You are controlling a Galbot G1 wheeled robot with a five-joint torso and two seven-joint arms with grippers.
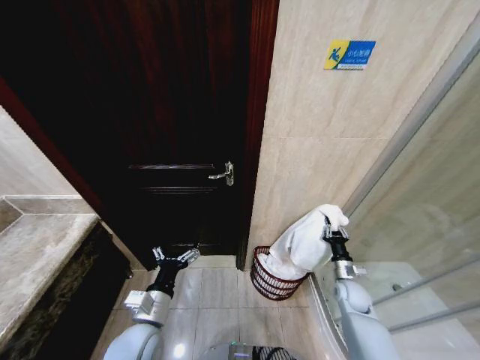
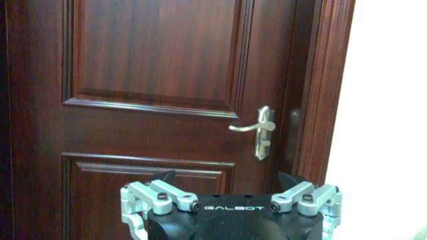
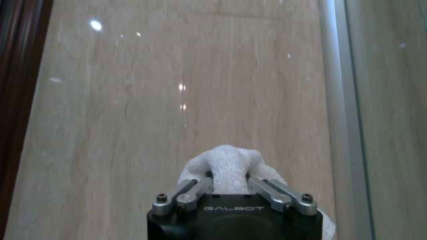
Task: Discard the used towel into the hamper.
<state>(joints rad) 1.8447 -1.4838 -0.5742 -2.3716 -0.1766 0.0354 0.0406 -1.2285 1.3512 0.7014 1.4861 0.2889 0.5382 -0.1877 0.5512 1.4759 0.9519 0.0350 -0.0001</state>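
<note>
One claw (image 3: pixel 230 186) pinching white towel (image 3: pixel 230 165)

Head view fisheye, edges bent; door (image 1: pixel 157 112) very dark, detail lost. Tiled wall (image 1: pixel 322 135) evenly bright. Glare spot on floor tiles (image 1: pixel 178 349). Right wrist view soft, specular dots on wall (image 3: pixel 96 24). Left wrist view right side blown out.

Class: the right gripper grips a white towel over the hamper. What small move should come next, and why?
Probably move the right gripper left and down, towards the hamper: it is shut on the towel, whose lower end already hangs into the hamper. The left gripper waits open near the door.
</note>
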